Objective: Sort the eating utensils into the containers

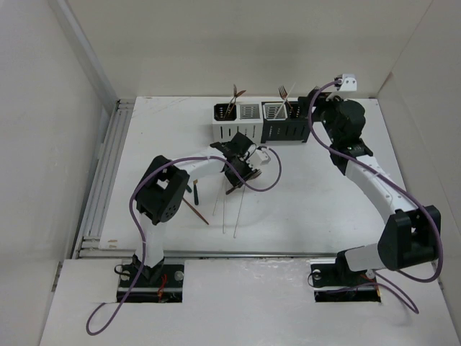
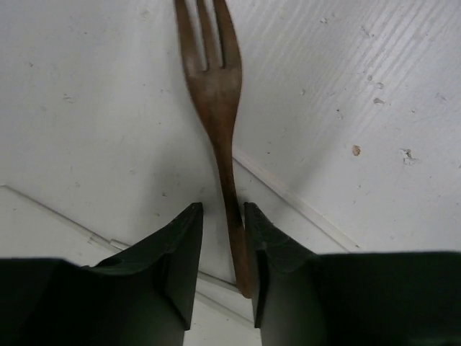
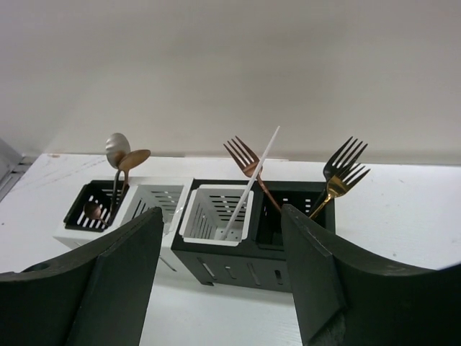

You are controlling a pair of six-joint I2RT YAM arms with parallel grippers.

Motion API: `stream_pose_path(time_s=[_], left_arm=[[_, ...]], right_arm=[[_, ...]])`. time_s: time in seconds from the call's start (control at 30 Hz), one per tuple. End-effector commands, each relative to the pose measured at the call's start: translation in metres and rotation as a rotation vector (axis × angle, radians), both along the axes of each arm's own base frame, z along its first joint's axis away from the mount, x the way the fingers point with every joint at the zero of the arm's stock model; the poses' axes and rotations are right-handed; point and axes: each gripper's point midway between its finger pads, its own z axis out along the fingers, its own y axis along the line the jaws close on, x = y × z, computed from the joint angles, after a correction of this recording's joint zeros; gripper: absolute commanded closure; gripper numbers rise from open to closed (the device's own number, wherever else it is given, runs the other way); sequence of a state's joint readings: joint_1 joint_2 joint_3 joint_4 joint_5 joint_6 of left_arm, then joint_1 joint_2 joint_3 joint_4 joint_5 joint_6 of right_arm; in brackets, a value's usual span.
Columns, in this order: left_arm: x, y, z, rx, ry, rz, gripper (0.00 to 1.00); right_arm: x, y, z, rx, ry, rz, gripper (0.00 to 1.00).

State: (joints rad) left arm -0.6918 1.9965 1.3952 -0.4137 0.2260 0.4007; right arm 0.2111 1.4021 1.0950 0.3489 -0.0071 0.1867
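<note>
A copper fork (image 2: 215, 94) lies flat on the white table, tines pointing away. Its handle runs between the fingers of my left gripper (image 2: 222, 207), touching the right finger, with a gap to the left one. Seen from above, that gripper (image 1: 238, 171) is low over the table in front of the containers (image 1: 261, 124). My right gripper (image 3: 222, 213) stands open and empty before the row. A white chopstick (image 3: 252, 179) leans in the white compartment (image 3: 216, 216). Forks (image 3: 338, 173) and spoons (image 3: 119, 153) stand in other slots.
Thin white chopsticks (image 1: 225, 210) and a dark-handled copper utensil (image 1: 195, 204) lie on the table near the left arm. Purple cables (image 1: 270, 176) loop over both arms. White walls close in the back and sides. A metal rail (image 1: 101, 180) runs along the left edge.
</note>
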Motion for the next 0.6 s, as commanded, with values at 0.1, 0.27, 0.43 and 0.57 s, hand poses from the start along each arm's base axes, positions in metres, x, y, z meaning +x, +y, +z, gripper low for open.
stream_pose_path(time_s=[0.1,0.27,0.43,0.57], left_arm=[[-0.023,0.019,-0.043,0.135,0.080,0.009,0.99],[-0.004,0.003,-0.009,0.054,0.049,0.069,1.00],[0.052,0.001,0.107,-0.218,-0.054,0.203,1.00],[0.066,-0.005,0.210,-0.426,-0.184,0.193,1.00]], right_arm=[[-0.017,-0.009,0.031,0.003,-0.088,-0.032,0.28],[-0.029,-0.008,0.033,-0.032,-0.082,-0.006,0.28],[-0.054,0.012,0.040,-0.051,-0.026,0.138,0.18],[-0.084,0.032,0.045,0.036,0.010,0.270,0.01]])
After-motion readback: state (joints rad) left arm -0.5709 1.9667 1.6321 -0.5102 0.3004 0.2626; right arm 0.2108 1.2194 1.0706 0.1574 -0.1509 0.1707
